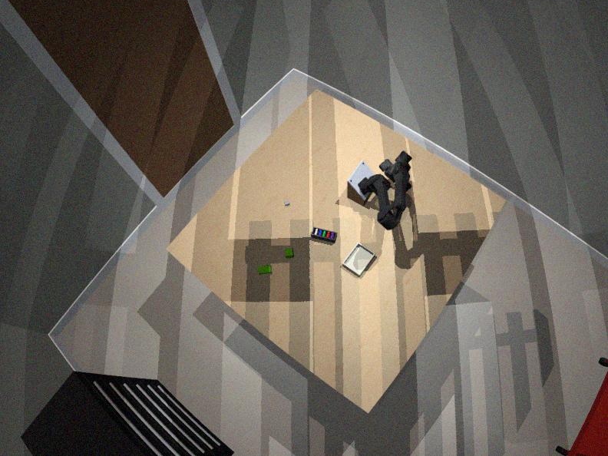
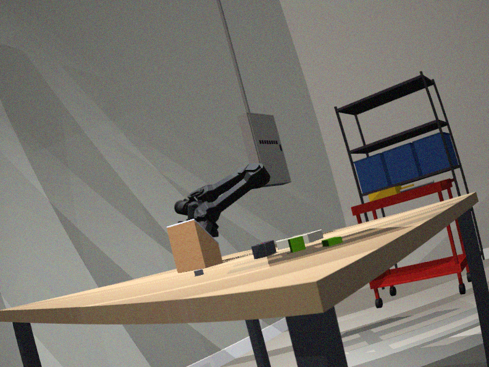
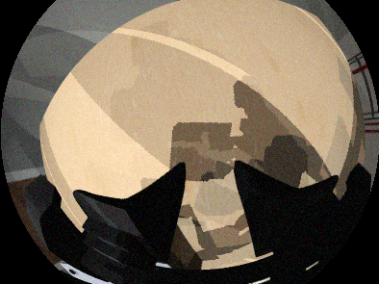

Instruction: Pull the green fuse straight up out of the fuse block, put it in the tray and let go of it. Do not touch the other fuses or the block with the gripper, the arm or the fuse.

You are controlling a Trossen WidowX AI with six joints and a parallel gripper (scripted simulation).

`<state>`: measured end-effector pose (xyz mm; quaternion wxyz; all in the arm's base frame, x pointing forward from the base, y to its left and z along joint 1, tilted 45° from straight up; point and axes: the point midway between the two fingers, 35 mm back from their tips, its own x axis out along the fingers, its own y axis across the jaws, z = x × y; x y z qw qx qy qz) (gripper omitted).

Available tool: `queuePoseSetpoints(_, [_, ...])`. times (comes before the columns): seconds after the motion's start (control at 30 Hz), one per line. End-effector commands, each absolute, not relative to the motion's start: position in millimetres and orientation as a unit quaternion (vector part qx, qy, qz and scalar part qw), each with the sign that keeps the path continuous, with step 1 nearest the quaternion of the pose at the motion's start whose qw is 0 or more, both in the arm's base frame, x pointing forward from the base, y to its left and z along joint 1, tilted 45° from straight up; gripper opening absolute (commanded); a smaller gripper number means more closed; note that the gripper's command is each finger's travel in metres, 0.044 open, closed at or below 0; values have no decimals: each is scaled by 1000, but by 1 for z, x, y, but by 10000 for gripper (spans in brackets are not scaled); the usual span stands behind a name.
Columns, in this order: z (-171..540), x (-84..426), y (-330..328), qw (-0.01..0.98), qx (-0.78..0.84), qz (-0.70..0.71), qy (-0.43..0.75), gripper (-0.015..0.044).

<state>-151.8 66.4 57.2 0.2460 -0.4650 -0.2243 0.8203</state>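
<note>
With the task not yet begun, the gripper (image 3: 207, 173) is standing partly open and gripping nothing, well apart from the fuse block (image 1: 324, 234), where the green fuse (image 1: 325, 234) is sitting seated, and the tray (image 1: 358, 259) is lying beside it.
</note>
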Motion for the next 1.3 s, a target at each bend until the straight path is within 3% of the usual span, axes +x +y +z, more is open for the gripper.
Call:
queuePoseSetpoints(0.0, [58,-152,66,246,-465,820,-224,189])
queuePoseSetpoints(0.47, [91,-145,32,245,-466,820,-224,189])
queuePoseSetpoints(0.53, [86,-147,26,218,-474,821,-232,137])
queuePoseSetpoints(0.63, [80,-150,-9,116,-501,808,-287,74])
queuePoseSetpoints(0.87, [64,-123,-96,-132,-529,721,-428,74])
queuePoseSetpoints(1.27, [36,15,-187,-487,-445,411,-629,74])
